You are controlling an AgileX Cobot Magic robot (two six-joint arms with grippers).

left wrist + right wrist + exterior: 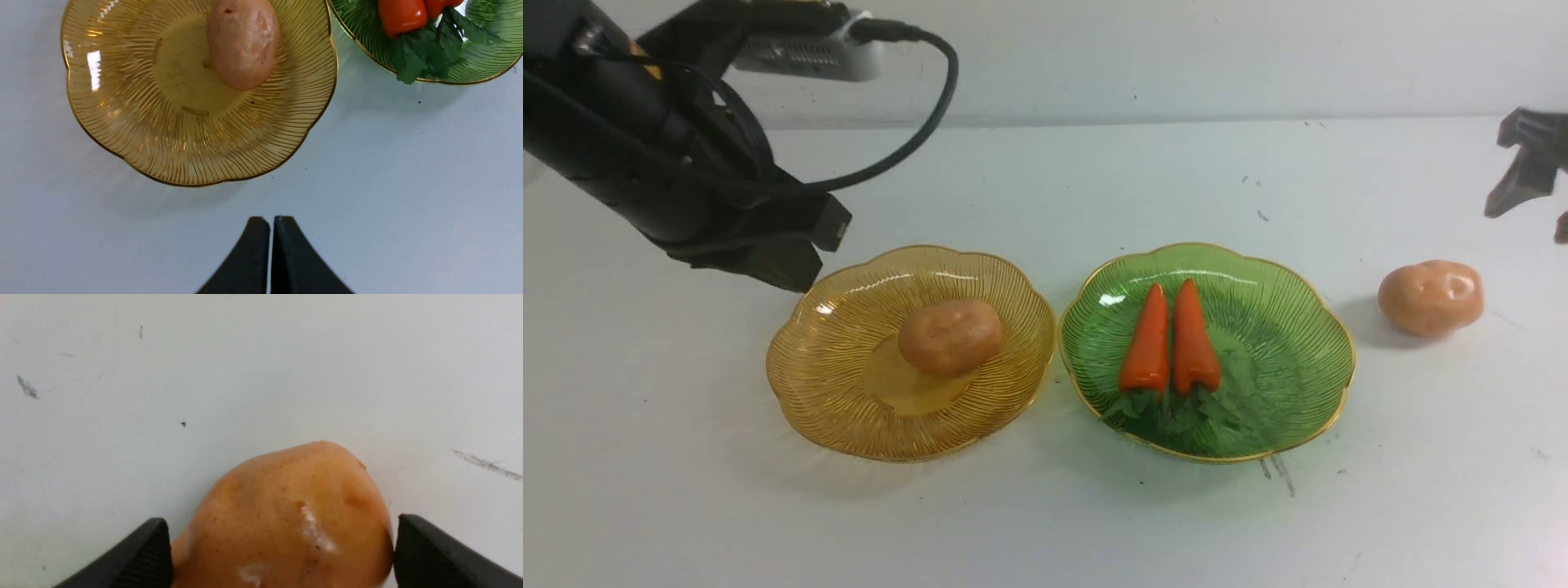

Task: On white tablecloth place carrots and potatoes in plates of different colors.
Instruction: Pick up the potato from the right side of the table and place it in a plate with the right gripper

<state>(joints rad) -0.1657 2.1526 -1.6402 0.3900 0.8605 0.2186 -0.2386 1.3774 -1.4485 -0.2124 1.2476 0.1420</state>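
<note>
R claw [280, 528] spread over loose potato [1431, 298], 3 o'clock of green plate [1290, 269], prob lining up a grab; L claw [269, 222] pressed together, empty, idle at yellow plate [849, 408]'s 10 o'clock

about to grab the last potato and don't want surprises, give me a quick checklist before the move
1. Loose potato on tablecloth, nothing on it: ok
2. Right end effector open, potato lined up between its fingers: ok
3. Firm finger contact: cannot tell
4. Amber plate has room beside plated potato: ok
5. Left end effector shut, off the amber plate: ok
6. Carrots both in green plate: ok
</note>
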